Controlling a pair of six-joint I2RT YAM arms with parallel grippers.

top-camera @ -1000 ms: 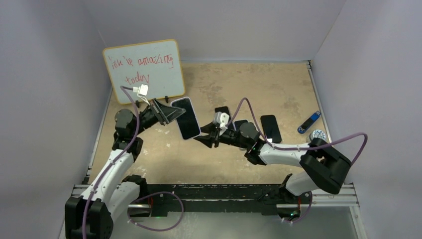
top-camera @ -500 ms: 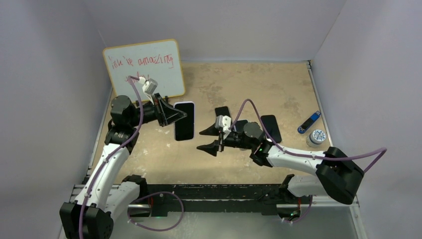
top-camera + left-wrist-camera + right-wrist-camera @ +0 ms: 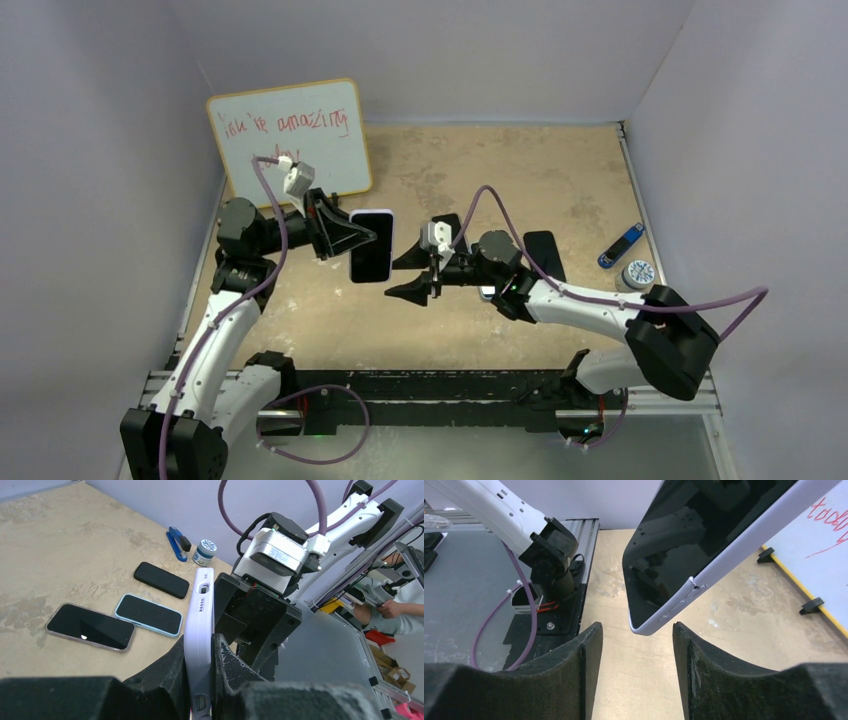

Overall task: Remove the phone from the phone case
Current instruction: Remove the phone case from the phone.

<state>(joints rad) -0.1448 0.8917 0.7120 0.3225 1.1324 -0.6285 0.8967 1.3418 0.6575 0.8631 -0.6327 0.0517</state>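
My left gripper [image 3: 358, 237] is shut on a phone in a pale lilac case [image 3: 371, 246] and holds it upright in the air above the table. In the left wrist view the case's edge [image 3: 199, 630] stands pinched between my left gripper's [image 3: 200, 666] two fingers. My right gripper [image 3: 412, 273] is open, just right of the phone and facing it. In the right wrist view the phone's dark screen and lilac case [image 3: 704, 545] hang just beyond my right gripper [image 3: 636, 635], one corner dipping toward the gap between the fingers, not touching them.
Three other phones lie on the tan table [image 3: 330, 310] right of centre: one in a pinkish case [image 3: 91, 626], one in a light blue case [image 3: 149, 614], one black [image 3: 161, 579]. A blue stapler [image 3: 621, 245] and a small jar [image 3: 638, 272] sit at the right. A whiteboard [image 3: 290, 138] leans at back left.
My left gripper has turned the phone from tilted to upright and lifted it slightly. My right gripper has opened and moved up and left, off the phone's corner.
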